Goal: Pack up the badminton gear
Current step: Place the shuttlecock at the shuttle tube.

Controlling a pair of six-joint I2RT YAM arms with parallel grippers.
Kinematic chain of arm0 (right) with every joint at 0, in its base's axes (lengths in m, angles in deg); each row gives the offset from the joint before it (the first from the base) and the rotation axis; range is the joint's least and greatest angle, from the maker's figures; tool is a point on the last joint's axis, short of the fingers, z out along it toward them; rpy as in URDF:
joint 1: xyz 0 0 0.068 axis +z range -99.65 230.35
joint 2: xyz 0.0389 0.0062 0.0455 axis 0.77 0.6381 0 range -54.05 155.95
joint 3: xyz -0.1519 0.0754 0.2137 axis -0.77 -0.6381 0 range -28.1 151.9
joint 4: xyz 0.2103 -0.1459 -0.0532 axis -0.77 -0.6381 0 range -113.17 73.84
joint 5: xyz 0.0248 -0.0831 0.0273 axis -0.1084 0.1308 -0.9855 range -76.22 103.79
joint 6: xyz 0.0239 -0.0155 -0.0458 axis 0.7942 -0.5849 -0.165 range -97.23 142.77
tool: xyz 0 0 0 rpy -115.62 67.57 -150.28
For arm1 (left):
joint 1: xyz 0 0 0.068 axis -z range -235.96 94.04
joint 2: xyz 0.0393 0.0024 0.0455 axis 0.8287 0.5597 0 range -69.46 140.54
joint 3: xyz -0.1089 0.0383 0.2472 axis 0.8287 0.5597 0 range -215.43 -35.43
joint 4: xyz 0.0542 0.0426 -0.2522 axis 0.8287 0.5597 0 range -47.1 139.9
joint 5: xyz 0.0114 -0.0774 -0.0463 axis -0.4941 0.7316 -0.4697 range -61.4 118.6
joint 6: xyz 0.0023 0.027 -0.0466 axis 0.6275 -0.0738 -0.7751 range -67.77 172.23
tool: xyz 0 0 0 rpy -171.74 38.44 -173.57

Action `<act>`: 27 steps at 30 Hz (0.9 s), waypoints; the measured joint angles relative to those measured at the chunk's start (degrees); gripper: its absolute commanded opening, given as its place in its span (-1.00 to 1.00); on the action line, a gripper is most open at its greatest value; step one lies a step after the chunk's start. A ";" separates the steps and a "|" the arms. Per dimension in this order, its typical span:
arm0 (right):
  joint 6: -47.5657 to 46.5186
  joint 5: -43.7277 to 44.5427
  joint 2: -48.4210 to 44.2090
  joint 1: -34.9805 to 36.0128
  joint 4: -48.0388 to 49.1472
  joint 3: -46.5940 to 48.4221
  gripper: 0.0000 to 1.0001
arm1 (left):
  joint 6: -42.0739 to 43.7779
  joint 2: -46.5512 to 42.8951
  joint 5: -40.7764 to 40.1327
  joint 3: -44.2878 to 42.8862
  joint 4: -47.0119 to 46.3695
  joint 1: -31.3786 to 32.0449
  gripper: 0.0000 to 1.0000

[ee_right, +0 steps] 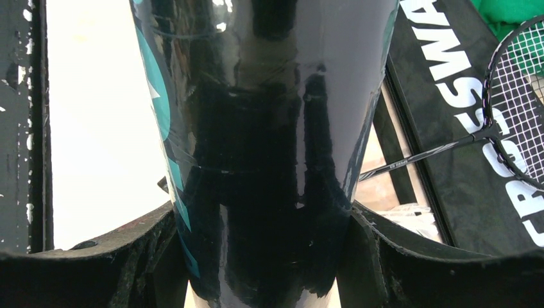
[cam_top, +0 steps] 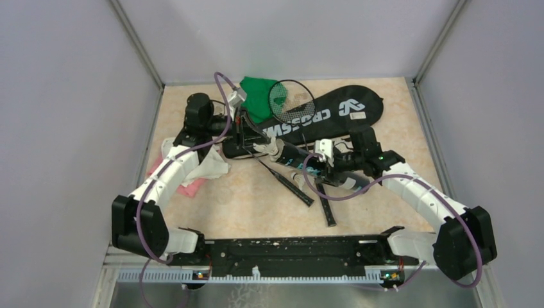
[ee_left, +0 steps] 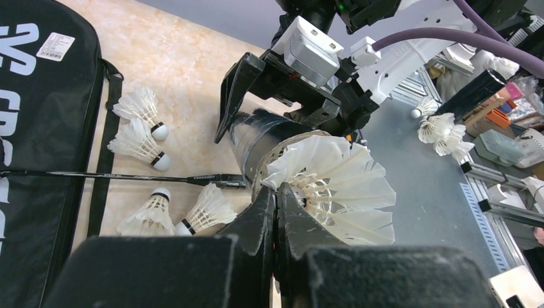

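Left fingers are pressing together, tips at a shuttlecock sitting in the tube mouth. Right fingers are clamping the tube.

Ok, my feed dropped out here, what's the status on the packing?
Right gripper clamped on tube. Left gripper shut, tips at shuttlecock in tube mouth. Four loose shuttlecocks on table, rackets outside bag. No obstruction seen.
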 measured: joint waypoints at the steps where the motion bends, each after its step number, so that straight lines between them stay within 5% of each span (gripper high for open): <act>1: 0.26 -0.22 0.00 0.09 0.20 0.00 -0.31 | -0.52 0.31 -0.17 0.02 -0.72 0.28 -0.86; 10: 4.39 -1.55 0.00 0.13 2.27 -0.07 -0.31 | -0.66 1.14 -1.95 2.56 -5.66 3.02 -0.04; 15: 6.08 -0.02 -0.02 0.09 2.75 -0.26 -0.31 | 4.90 0.46 -2.93 2.51 -1.05 3.30 0.45; 27: 6.88 1.68 -1.79 -0.07 3.93 -1.40 -0.32 | 20.70 -2.16 -8.15 -2.27 16.57 3.65 0.77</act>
